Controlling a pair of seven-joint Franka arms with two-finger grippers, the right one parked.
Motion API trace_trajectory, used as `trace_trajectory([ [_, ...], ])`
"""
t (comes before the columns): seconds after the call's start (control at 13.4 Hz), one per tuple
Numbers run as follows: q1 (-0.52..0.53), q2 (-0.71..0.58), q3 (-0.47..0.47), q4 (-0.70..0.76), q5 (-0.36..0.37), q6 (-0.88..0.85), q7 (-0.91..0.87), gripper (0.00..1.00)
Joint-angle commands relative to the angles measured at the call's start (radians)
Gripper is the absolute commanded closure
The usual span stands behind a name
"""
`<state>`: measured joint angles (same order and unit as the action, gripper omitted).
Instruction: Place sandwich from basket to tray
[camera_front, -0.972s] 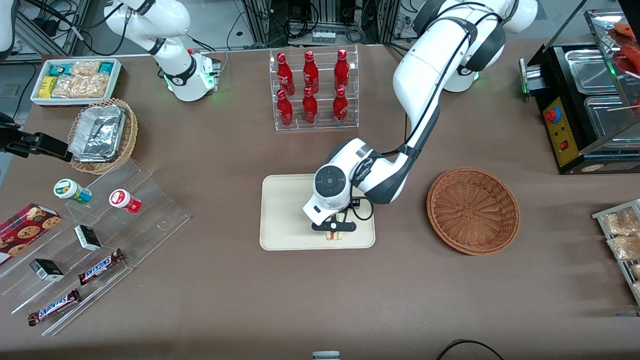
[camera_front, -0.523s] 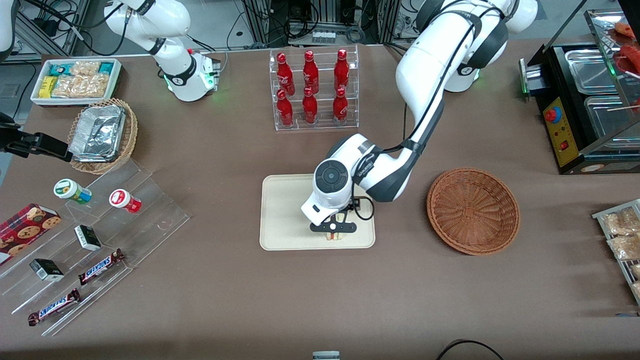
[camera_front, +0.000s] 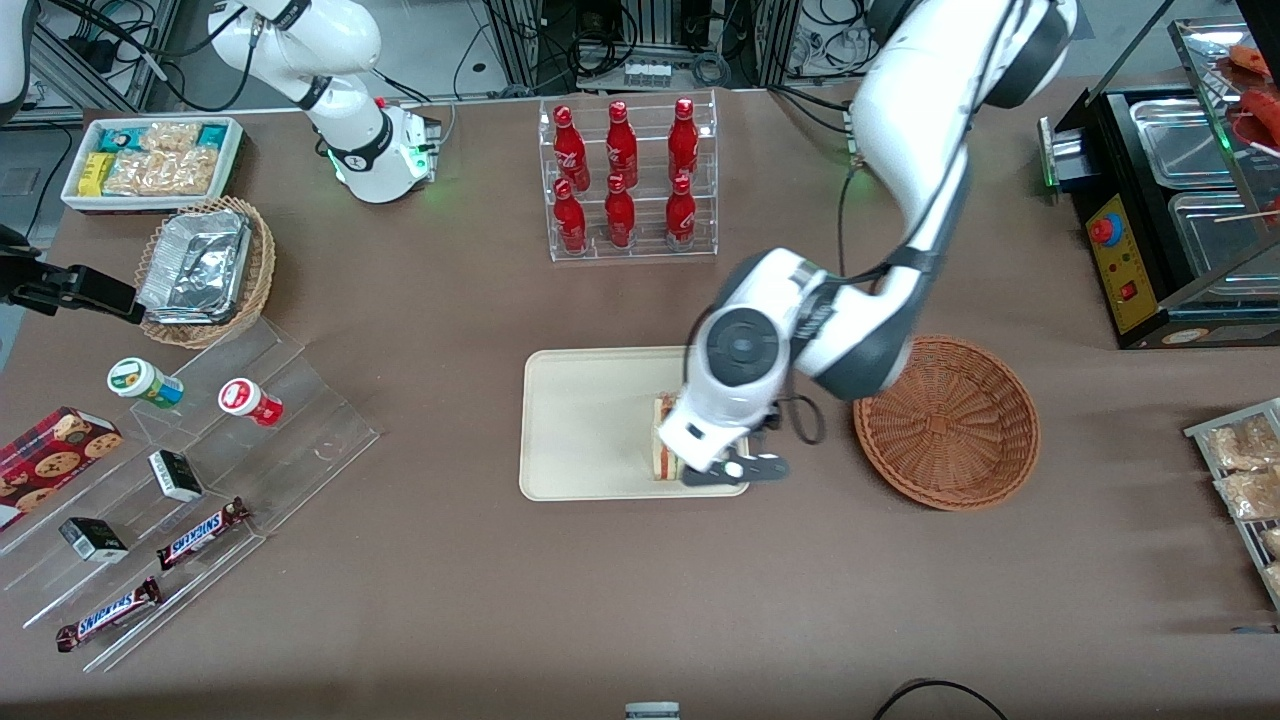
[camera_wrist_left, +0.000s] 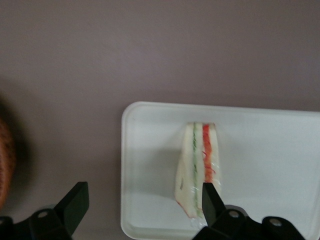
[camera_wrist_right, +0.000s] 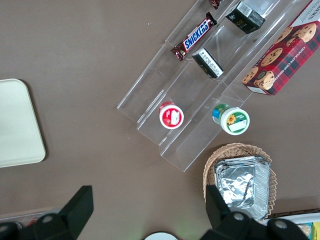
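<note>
1. Your gripper (camera_front: 735, 470) hovers over the tray's (camera_front: 580, 420) edge nearest the basket (camera_front: 946, 421), fingers (camera_wrist_left: 75, 202) spread wide, holding nothing.
2. The sandwich (camera_wrist_left: 198, 169) stands on its edge on the tray (camera_wrist_left: 270, 150), at about 4 o'clock from its centre in the front view.
3. The basket sits at the tray's 3 o'clock, apart from it.
</note>
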<state>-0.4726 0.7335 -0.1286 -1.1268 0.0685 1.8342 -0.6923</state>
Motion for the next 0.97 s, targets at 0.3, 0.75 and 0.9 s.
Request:
trace_trajectory([
  [0.3,0.196,-0.16,-0.009,-0.097,-0.01,-0.09,0.175,0.0],
  [0.75,0.304,-0.324,-0.013,-0.212,-0.004,-0.211,0.243,0.0],
  [0.9,0.347,-0.382,-0.017,-0.215,-0.01,-0.312,0.353,0.0],
])
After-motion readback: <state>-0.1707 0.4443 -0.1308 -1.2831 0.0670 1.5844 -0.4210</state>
